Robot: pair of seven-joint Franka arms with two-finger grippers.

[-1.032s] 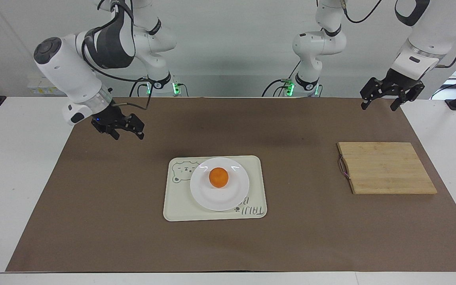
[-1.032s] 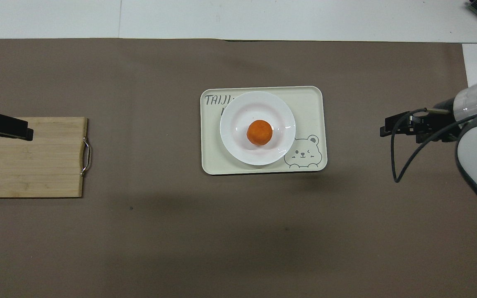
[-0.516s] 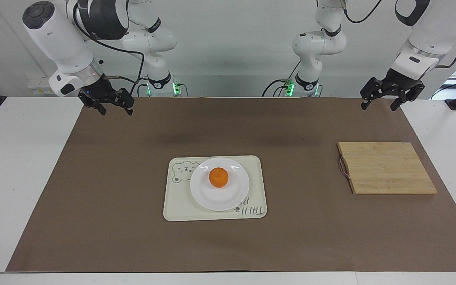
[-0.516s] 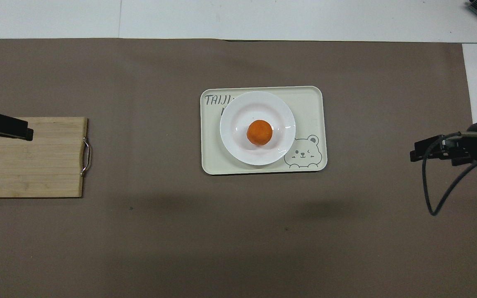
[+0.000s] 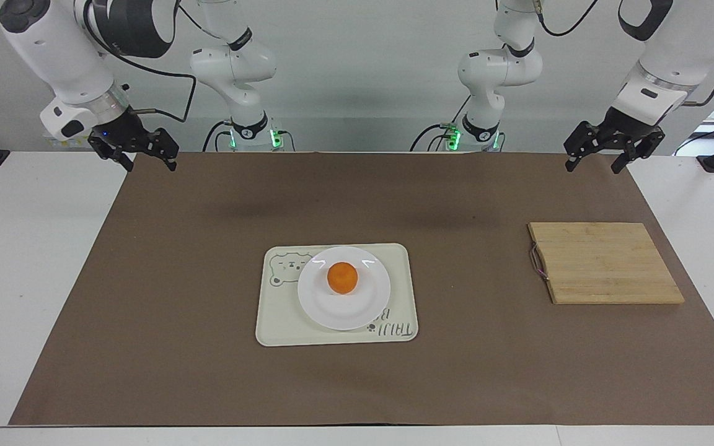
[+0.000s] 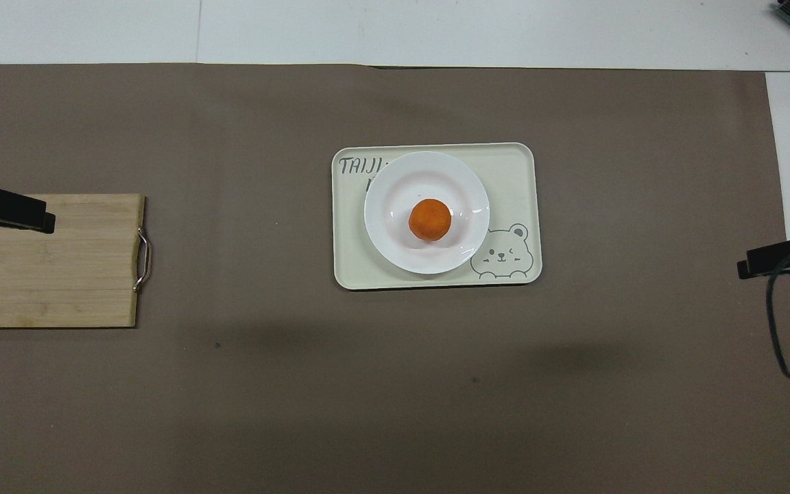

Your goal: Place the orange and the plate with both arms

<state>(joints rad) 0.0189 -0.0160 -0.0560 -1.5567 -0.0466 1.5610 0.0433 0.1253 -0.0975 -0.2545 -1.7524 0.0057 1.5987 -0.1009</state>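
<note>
The orange (image 5: 342, 277) (image 6: 430, 219) sits in the middle of the white plate (image 5: 344, 317) (image 6: 395, 180). The plate rests on a cream tray with a bear drawing (image 5: 276, 325) (image 6: 513, 171) at the centre of the brown mat. My right gripper (image 5: 150, 166) (image 6: 745, 267) hangs open and empty over the mat's edge at the right arm's end, well away from the tray. My left gripper (image 5: 592, 167) (image 6: 45, 221) waits open and empty in the air at the left arm's end, over the wooden board.
A wooden cutting board (image 5: 605, 263) (image 6: 45, 274) with a small metal handle lies on the mat toward the left arm's end. The brown mat (image 5: 208, 371) covers most of the white table. A cable loop hangs from the right wrist.
My right gripper has risen and drawn back from the tray toward the mat's edge at the right arm's end. The left arm, orange and plate have not moved.
</note>
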